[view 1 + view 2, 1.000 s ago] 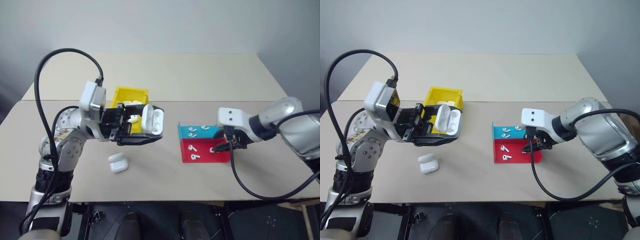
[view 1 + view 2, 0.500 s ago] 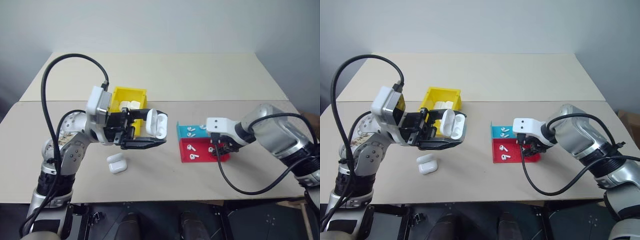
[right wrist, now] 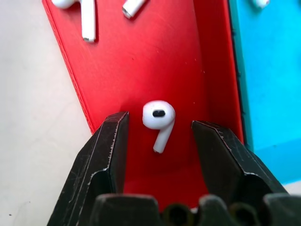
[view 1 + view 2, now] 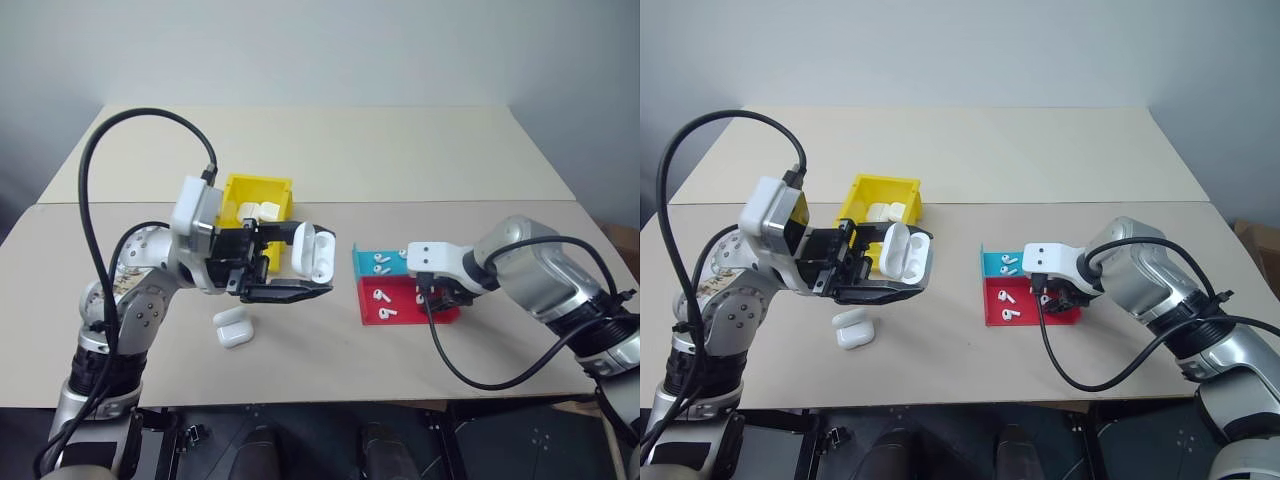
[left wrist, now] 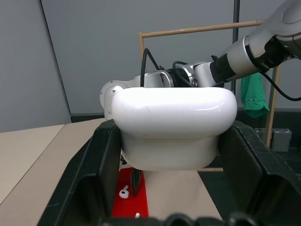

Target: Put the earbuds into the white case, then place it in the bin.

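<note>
This looks like a robot lab or test room. A plain beige surface (image 4: 400,150), made of two boards butted together, stands before bare grey walls (image 4: 320,50) and carries small sorting gear: a yellow bin (image 4: 258,192) on the left and, side by side on the right, a red tray (image 4: 400,300) and a blue tray (image 4: 395,262). The left wrist view adds grey partition panels (image 5: 136,52), a bare wooden frame (image 5: 197,30) with a green cloth (image 5: 254,94) hanging on it, and a grey box (image 5: 281,139) on the floor.
</note>
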Tool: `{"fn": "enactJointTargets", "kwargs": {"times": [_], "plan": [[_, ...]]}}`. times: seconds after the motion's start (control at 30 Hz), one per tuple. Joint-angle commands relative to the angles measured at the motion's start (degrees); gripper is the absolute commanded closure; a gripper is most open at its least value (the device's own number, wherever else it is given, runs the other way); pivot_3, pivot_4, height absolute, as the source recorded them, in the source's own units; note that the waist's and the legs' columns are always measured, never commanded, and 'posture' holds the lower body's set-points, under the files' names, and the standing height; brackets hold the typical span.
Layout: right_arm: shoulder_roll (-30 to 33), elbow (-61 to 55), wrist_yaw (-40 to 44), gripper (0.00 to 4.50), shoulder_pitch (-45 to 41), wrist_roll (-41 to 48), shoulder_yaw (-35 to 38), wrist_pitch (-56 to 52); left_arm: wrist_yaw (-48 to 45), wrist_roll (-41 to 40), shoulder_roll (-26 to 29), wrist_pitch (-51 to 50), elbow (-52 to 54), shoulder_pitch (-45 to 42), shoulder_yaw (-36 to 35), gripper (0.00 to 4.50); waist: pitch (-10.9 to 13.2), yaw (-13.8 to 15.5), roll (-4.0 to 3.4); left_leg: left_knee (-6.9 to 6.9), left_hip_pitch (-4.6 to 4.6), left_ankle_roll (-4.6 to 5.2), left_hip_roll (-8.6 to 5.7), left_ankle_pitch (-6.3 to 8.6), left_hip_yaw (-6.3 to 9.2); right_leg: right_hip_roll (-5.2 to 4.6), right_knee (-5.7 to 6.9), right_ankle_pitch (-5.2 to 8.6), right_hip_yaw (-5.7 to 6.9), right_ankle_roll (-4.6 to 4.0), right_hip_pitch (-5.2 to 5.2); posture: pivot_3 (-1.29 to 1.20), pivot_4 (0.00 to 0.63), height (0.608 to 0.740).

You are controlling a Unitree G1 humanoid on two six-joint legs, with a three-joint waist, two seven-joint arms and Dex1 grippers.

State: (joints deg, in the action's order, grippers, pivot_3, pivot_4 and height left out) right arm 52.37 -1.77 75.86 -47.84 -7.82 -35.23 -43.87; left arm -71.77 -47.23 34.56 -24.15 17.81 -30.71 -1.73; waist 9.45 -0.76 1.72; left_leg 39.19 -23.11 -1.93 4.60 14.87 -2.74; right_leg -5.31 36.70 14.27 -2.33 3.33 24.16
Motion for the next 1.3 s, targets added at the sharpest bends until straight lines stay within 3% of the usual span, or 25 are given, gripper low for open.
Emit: {"fn": "enactJointTargets", "kwargs": {"times": [0.03, 0.17, 0.37, 0.53, 0.6, 0.7, 0.8, 1.03, 1.3], "plan": [[-0.23, -1.42, 0.29, 2.81, 1.75, -0.23, 0.93, 0.72, 0.46, -0.83, 0.87, -0.3, 1.95, -0.1, -1.6, 1.72, 0.0, 0.03, 0.0, 0.0, 0.01, 0.0, 0.0, 0.0, 0.0, 0.0, 0.0, 0.0, 0.0, 0.0, -0.01, 0.0, 0.15, 0.74], [-0.28, -2.08, 0.56, 3.87, 2.33, -0.37, 1.42, 0.15, 0.58, -0.63, 1.15, -0.25, 1.76, -0.26, -1.41, 1.72, -0.01, 0.04, 0.0, 0.0, 0.08, 0.0, 0.0, 0.0, 0.0, 0.0, 0.0, 0.0, 0.0, 0.0, -0.08, 0.0, 0.15, 0.74], [1.07, -5.13, 1.16, 3.87, 2.56, 3.51, 7.89, -4.34, 0.69, -0.25, 0.88, -0.07, 1.21, -0.82, -0.86, 1.72, 0.0, 0.05, 0.0, 0.0, 0.03, 0.0, 0.0, 0.0, 0.0, 0.0, 0.0, 0.0, 0.0, 0.0, -0.03, 0.0, 0.15, 0.74], [2.1, -13.31, 3.03, 3.87, 1.04, 17.88, 24.79, -18.67, 0.43, -0.38, 0.54, -0.19, 0.29, -1.69, -0.62, 1.72, 0.03, 0.14, -0.05, -0.01, -0.05, 0.0, 0.0, 0.0, 0.02, 0.0, 0.02, 0.0, 0.01, 0.0, 0.04, 0.0, 0.15, 0.74], [0.66, -17.3, 2.25, 3.87, 1.16, 25.21, 35.86, -24.96, 0.73, -0.51, 0.27, -0.81, -0.57, -2.66, -0.36, 1.72, 0.03, 0.28, -0.05, -0.02, -0.06, 0.01, 0.01, 0.0, 0.04, 0.0, 0.01, 0.0, 0.04, 0.0, 0.02, 0.0, 0.15, 0.74], [-5.65, -22.53, -3.75, 3.87, 3.06, 31.87, 50.79, -27.01, 1.5, 0.01, 0.32, -2.39, -1.63, -4.38, 0.36, 1.72, 0.02, 0.52, -0.04, -0.02, -0.02, 0.01, 0.02, 0.01, 0.08, 0.01, 0.01, 0.0, 0.08, 0.0, -0.05, 0.0, 0.15, 0.74], [-12.61, -28.13, -10.57, 3.87, 4.37, 36.39, 59.43, -26.07, 2.79, -0.01, 1.06, -6.91, -2.7, -7.29, 1.82, 1.72, 0.0, 0.75, -0.02, -0.01, 0.02, 0.01, 0.02, 0.01, 0.09, 0.02, 0.0, 0.0, 0.07, 0.0, -0.1, 0.0, 0.15, 0.74], [-23.15, -36.2, -23.87, 3.87, 2.08, 46.92, 60.74, -26.14, 4.46, 0.62, -0.75, -11.95, -5.55, -13.14, 4.26, 1.72, -0.01, 0.44, -0.08, -0.02, -0.05, 0.0, 0.02, 0.0, 0.11, 0.03, 0.3, -0.01, 0.07, 0.01, -0.01, 0.0, 0.15, 0.74], [-24.14, -37.23, -30.92, 3.87, 3.18, 51.59, 53.01, -21.92, 3.45, 2.35, -2.69, -11.11, -6.78, -14.71, 4.83, 1.72, -0.02, 0.03, -0.09, -0.03, -0.06, 0.01, 0.02, 0.0, 0.12, 0.03, 0.29, 0.0, 0.07, 0.0, -0.02, 0.0, 0.15, 0.74]]}}
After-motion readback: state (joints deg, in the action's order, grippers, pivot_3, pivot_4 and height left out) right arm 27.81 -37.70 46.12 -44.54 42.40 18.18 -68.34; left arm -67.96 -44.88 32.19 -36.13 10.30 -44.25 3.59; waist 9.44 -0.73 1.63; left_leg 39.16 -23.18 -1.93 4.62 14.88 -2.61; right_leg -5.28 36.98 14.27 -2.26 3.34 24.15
